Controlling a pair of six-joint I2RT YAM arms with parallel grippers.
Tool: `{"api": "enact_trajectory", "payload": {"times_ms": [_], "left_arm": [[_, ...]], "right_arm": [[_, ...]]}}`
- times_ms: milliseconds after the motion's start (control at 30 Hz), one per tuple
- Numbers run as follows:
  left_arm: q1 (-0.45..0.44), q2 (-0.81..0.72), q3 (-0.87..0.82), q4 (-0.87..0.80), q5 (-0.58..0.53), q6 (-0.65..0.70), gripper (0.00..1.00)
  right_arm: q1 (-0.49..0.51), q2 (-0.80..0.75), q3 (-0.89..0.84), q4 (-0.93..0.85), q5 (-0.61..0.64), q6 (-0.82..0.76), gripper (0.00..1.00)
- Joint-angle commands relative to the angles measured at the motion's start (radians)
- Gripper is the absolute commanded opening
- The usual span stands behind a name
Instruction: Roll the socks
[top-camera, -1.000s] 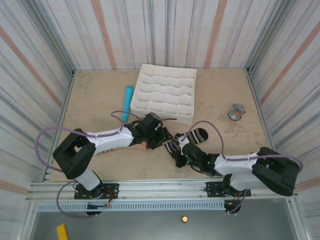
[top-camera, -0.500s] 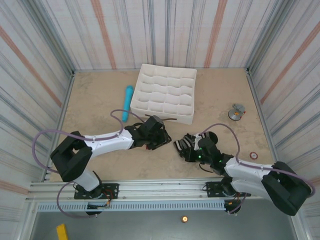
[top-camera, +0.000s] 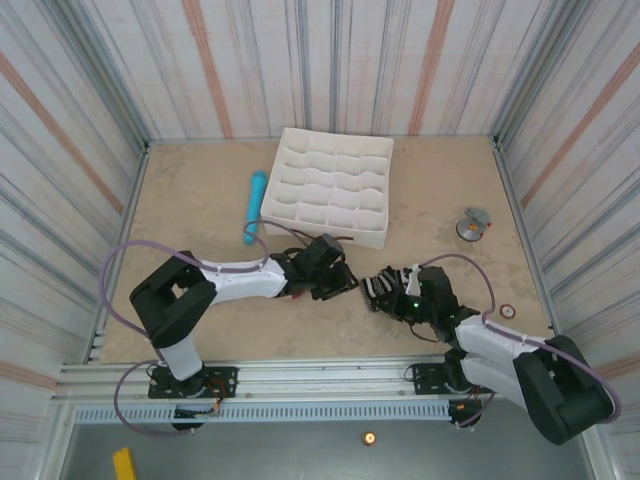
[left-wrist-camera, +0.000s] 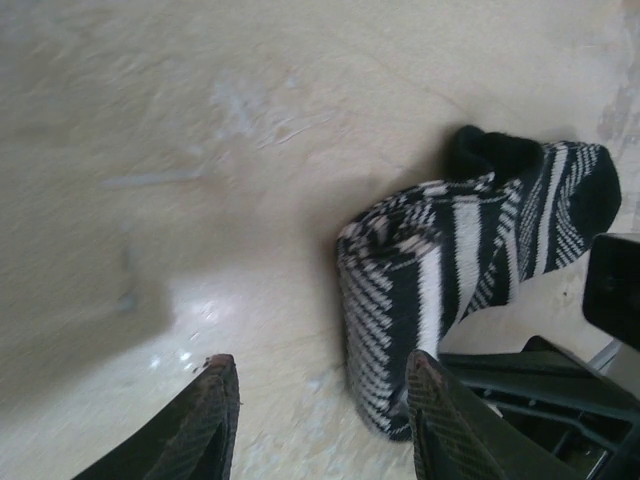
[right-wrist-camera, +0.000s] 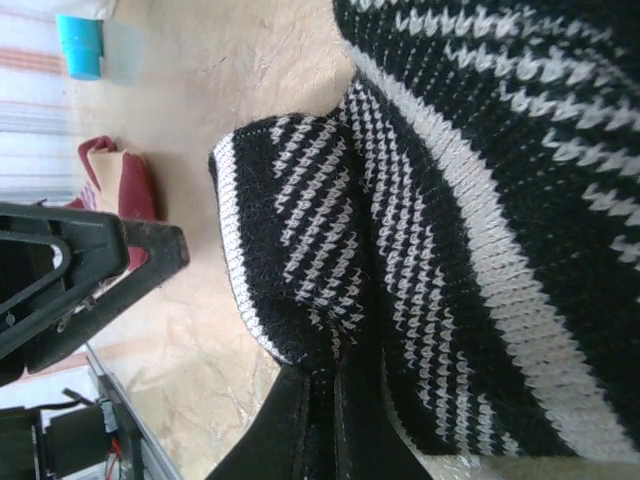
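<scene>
The right tool (right-wrist-camera: 325, 390) is clamped on the black sock (right-wrist-camera: 480, 200). The left tool (left-wrist-camera: 318, 370), jaws apart beside the roll, grips nothing. If that pinch slips, the loose roll could spring open.

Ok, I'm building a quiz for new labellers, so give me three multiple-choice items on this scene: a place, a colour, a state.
1. The light-blue cylinder lies: A) on the table, left of the white tray B) inside the tray C) on the back wall
2. The sock pinched in the right fingers is: A) plain red B) green C) black with white stripes
3. The left fingers are: A) shut on the cylinder B) open, bare table between them C) shut on the tray
Key: 1 A, the top view shows it beside the tray's left wall; 2 C, the knit shows close up; 3 B, the left wrist view shows the gap.
</scene>
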Motion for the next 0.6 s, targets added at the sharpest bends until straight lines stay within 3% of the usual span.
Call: {"api": "enact_trajectory", "payload": {"times_ms": [0,567], "left_arm": [[-0.013,0.034,0.049,0.032,0.027,0.048,0.46],[-0.042,0.181,0.119,0.046,0.035,0.067,0.36]], "right_arm": [[-0.018,0.058,-0.035,-0.215,0.039,0.051,0.0],[-0.094,0.187,-0.027,-0.156,-0.033,0.06,0.0]]}}
